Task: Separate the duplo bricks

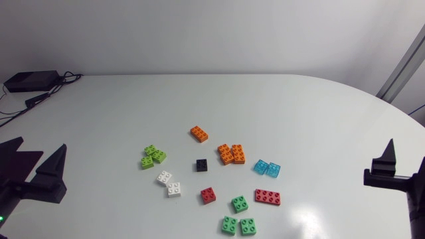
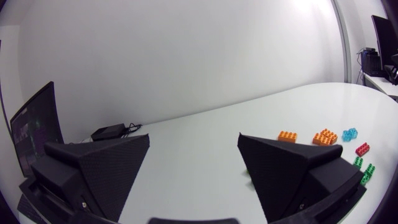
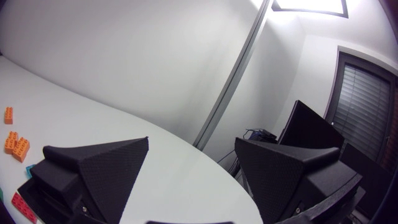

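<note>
Duplo bricks lie scattered in the middle of the table. There is a single orange brick (image 1: 199,133), a joined orange pair (image 1: 231,154), a lime green cluster (image 1: 153,157), a small black brick (image 1: 202,165), a white pair (image 1: 169,183), a cyan pair (image 1: 266,168), a small red brick (image 1: 208,194), a long red brick (image 1: 267,196) and green bricks (image 1: 238,226). My left gripper (image 1: 36,164) stands open at the left edge, far from them. At the right edge my right gripper (image 1: 398,174) is open too. Both are empty (image 2: 193,180) (image 3: 193,180).
A black box (image 1: 30,81) with cables sits at the table's far left corner. Ahead of the left gripper lie the orange bricks (image 2: 286,135) and the cyan pair (image 2: 349,133). Beside the right gripper's finger lie orange bricks (image 3: 15,145) and a red brick (image 3: 22,208).
</note>
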